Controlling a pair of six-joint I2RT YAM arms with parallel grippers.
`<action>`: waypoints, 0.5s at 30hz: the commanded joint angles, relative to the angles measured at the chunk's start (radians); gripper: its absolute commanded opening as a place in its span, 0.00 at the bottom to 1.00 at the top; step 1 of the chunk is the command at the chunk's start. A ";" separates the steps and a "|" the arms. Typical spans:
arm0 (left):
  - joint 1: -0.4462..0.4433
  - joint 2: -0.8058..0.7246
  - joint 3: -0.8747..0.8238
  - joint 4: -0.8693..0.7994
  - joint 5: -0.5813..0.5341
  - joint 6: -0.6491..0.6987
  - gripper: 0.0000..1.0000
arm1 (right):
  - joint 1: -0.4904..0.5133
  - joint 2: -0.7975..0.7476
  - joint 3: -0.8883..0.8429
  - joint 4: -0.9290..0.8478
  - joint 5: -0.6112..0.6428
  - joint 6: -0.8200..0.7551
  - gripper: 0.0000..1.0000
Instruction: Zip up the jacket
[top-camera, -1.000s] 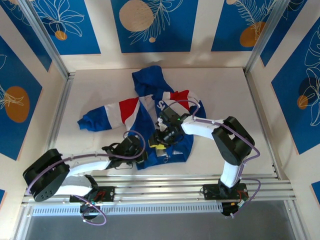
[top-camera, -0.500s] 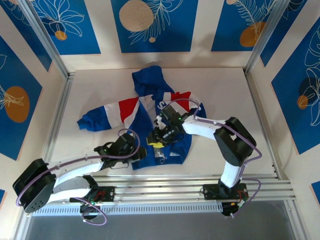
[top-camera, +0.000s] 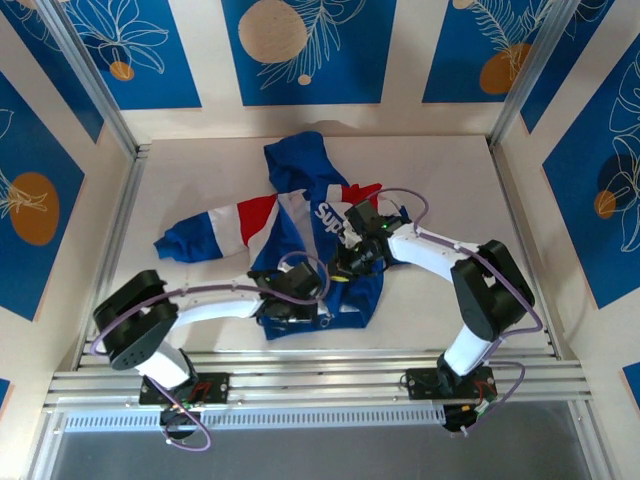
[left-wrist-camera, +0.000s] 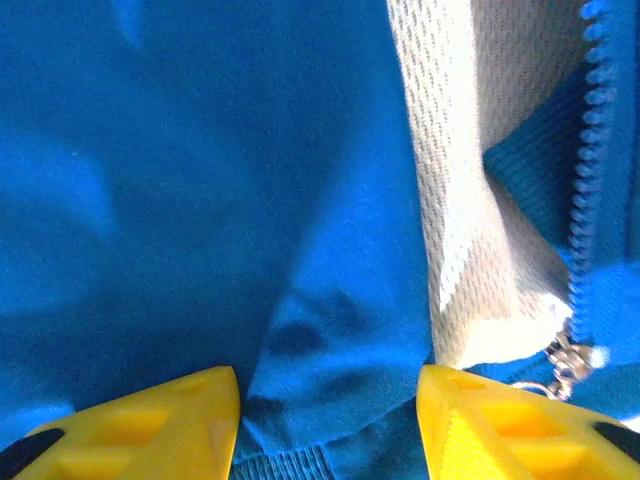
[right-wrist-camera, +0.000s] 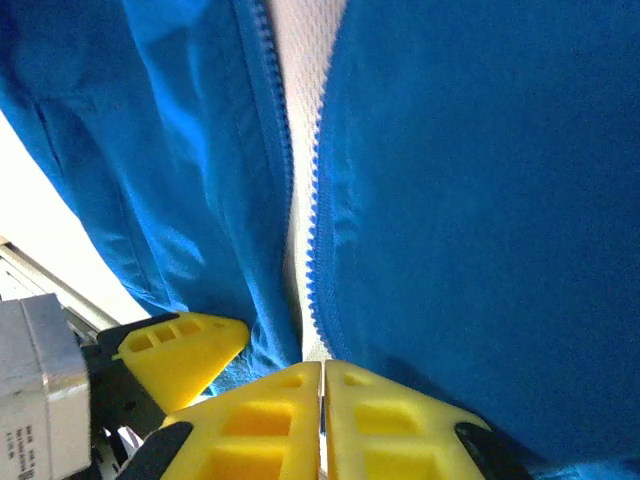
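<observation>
Step in hand, as judged: getting hold of the zipper at the bottom of the jacket (top-camera: 300, 215); not yet zipped, front open with grey lining (left-wrist-camera: 450, 180) showing between the two rows of zipper teeth (right-wrist-camera: 318, 200).

Lying mid-surface (top-camera: 450, 180), hood (top-camera: 295, 160) toward the far wall, one sleeve (top-camera: 200, 235) spread out left, hem toward the arms.

Left end effector (left-wrist-camera: 328, 400) released: yellow fingers (left-wrist-camera: 150, 420) well apart, down at the hem, blue fabric bulging between them, nothing pinched. Metal zipper slider (left-wrist-camera: 565, 360) just beside its right finger, outside the gap.

Right end effector (right-wrist-camera: 322, 395) clenched: pads pressed together right where the zipper line runs in. Cannot tell whether pinching a fabric edge, the pull, or nothing. Sitting on the jacket front just beyond the left one, near it.

Next move probably calls for: closing the left on the hem next to the slider to pin the bottom taut, confirming a grip on the pull with the right, then drawing toward the collar along the teeth. Needs both rows lined up first.

In the way: lining puffing up between the rows, likely to snag; folds in the blue front panel; the two end effectors crowded together at the hem. Also around: aluminium rails (top-camera: 330, 365) at the near edge, blue-patterned wall panels (top-camera: 300, 50) beyond.
</observation>
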 joint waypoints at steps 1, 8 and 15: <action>-0.011 0.033 0.050 -0.079 -0.025 0.042 0.41 | 0.020 0.029 -0.004 -0.023 -0.002 -0.023 0.11; 0.057 -0.191 -0.091 0.031 0.073 0.068 0.00 | 0.047 0.115 0.015 -0.027 -0.039 -0.049 0.12; 0.175 -0.390 -0.360 0.287 0.230 -0.057 0.00 | 0.039 0.173 0.028 -0.054 -0.029 -0.074 0.13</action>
